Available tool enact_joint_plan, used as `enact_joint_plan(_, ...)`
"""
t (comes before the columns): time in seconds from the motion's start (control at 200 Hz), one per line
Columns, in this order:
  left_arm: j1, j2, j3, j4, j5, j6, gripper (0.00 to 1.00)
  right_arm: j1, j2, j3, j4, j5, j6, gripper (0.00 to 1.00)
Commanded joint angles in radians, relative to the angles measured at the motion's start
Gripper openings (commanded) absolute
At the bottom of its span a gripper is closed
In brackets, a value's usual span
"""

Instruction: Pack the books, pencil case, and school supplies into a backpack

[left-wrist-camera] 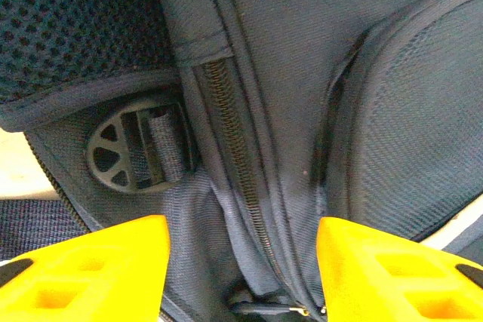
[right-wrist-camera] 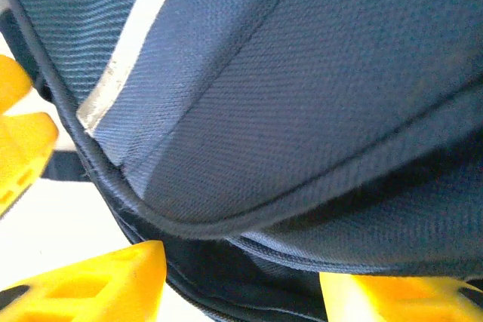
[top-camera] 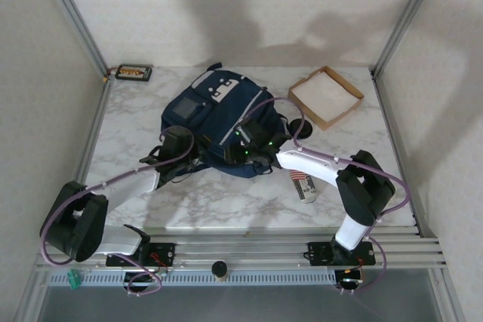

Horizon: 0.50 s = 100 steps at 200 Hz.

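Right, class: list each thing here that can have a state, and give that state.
backpack: lying flat, front up
zipper: shut where visible
left gripper: open, astride the zipper
right gripper: jaws apart around backpack edge; grip unclear
cardboard tray: upright, open-topped

White, grey-veined marble tabletop (top-camera: 226,201). Shallow square brown cardboard tray (top-camera: 326,96) with a pale lining, lying flat at the far right corner. Small dark rectangular object with orange markings (top-camera: 132,72), at the far left corner, well apart from the tray.
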Motion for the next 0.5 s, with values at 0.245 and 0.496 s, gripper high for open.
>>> enact_joint_plan(0.245,0.007,0.216,0.137,0.164,0.056,-0.061,0.43,-0.004,-0.006,-0.004,0.03,0.039,0.07,0.52)
enact_joint_plan(0.496,0.007,0.247,0.157,0.207,0.074,-0.089,0.38,0.072,0.07,0.062,-0.068,0.138,0.257,0.48)
